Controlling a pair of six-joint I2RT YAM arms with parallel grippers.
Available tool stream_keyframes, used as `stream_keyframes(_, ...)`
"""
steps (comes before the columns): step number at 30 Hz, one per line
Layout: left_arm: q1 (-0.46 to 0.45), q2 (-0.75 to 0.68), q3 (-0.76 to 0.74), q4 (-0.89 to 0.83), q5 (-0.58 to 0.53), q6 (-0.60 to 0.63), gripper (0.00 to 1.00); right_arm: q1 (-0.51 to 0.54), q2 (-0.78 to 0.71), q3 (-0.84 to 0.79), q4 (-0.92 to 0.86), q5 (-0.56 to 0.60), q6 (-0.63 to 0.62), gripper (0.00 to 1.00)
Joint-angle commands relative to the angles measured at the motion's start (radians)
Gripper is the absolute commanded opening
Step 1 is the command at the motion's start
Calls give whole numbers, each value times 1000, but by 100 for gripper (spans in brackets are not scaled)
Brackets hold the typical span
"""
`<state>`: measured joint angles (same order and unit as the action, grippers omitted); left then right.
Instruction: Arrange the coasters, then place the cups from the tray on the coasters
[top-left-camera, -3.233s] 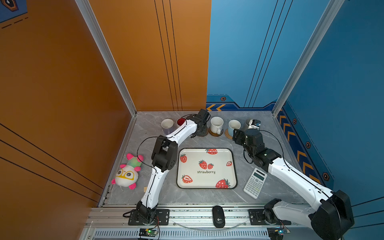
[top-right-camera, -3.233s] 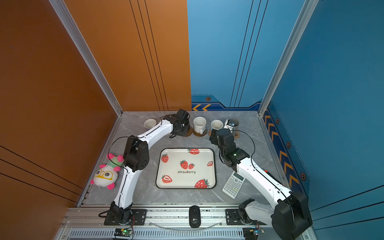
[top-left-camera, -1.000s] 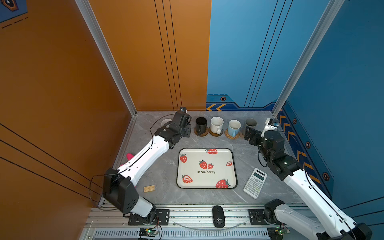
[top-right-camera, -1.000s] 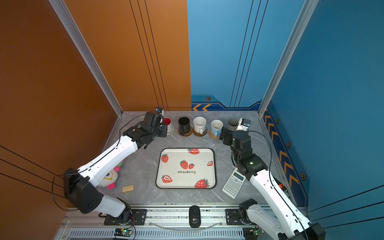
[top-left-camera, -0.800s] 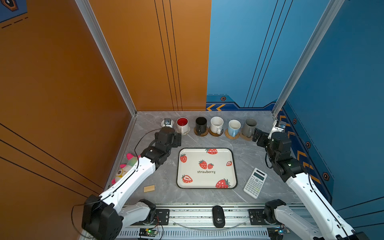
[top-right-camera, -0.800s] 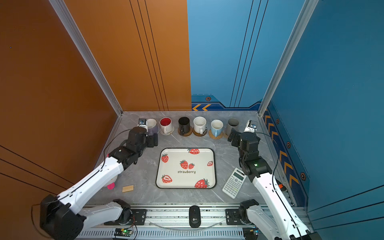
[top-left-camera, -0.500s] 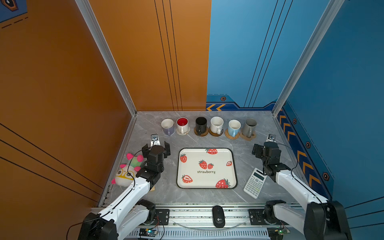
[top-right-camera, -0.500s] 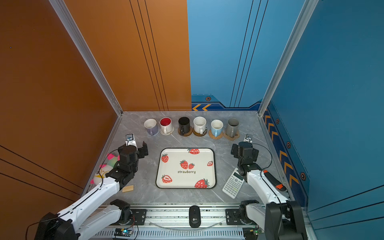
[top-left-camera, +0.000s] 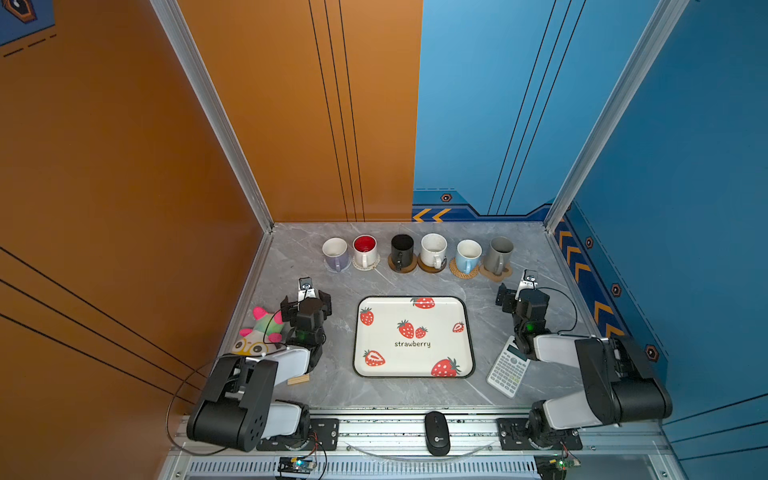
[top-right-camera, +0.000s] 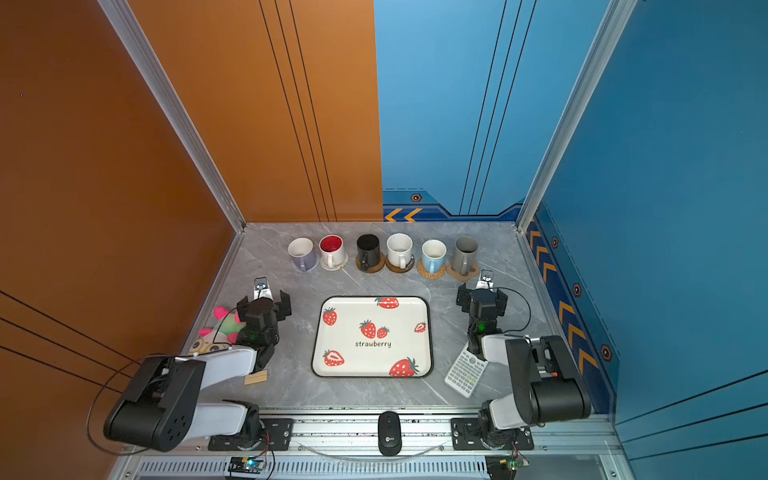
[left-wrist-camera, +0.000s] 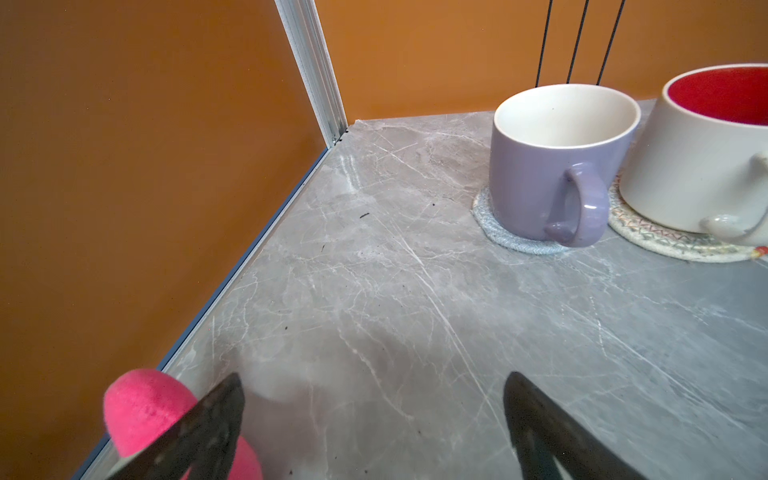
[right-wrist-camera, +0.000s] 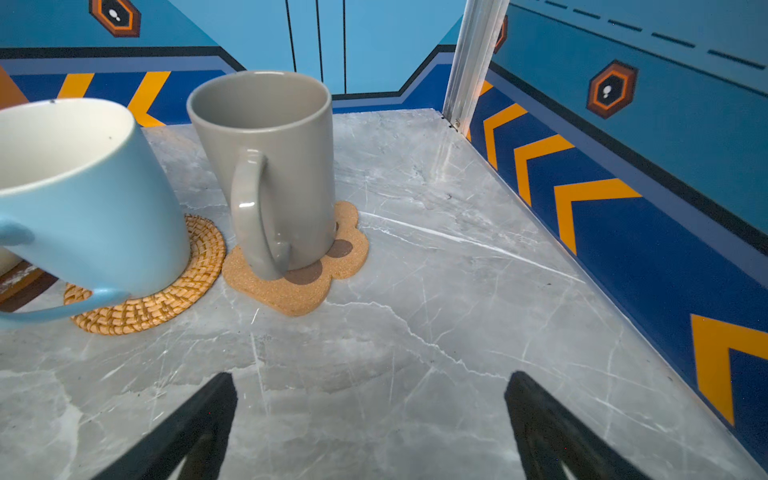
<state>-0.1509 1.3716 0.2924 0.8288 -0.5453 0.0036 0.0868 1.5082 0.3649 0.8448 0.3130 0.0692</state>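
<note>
Six cups stand in a row along the back, each on a coaster: lavender (top-left-camera: 334, 253), white with red inside (top-left-camera: 365, 249), black (top-left-camera: 402, 249), speckled (top-left-camera: 433, 249), light blue (top-left-camera: 468, 254), grey (top-left-camera: 500, 253). The lavender cup (left-wrist-camera: 552, 174) sits on a grey-blue woven coaster (left-wrist-camera: 498, 237). The grey cup (right-wrist-camera: 274, 166) sits on a paw-shaped coaster (right-wrist-camera: 299, 291). The strawberry tray (top-left-camera: 432, 309) is bare. My left gripper (top-left-camera: 306, 296) (left-wrist-camera: 374, 376) is open and empty, left of the tray. My right gripper (top-left-camera: 521, 296) (right-wrist-camera: 371, 375) is open and empty, right of the tray.
A plush toy (top-left-camera: 259, 332) lies by the left wall beside my left arm. A small wooden block (top-left-camera: 298, 379) lies near the front left. A calculator (top-left-camera: 509, 368) lies right of the tray, partly under my right arm. A black mouse (top-left-camera: 436, 432) rests on the front rail.
Both arms have drawn back from the row of cups toward the front. The left jaws have opened wider, and the lavender cup stands free on its coaster.
</note>
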Motion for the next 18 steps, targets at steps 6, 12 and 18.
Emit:
stream_keyframes(6,39,235,-63,457,164,32,98,-17,40,-10,105,-61,-18,100)
stream_keyframes(12,39,221,-15,339,152,28,98,-36,37,-1,87,-84,0,100)
stream_keyframes(18,60,201,61,167,173,1,98,-37,39,-2,88,-84,0,100)
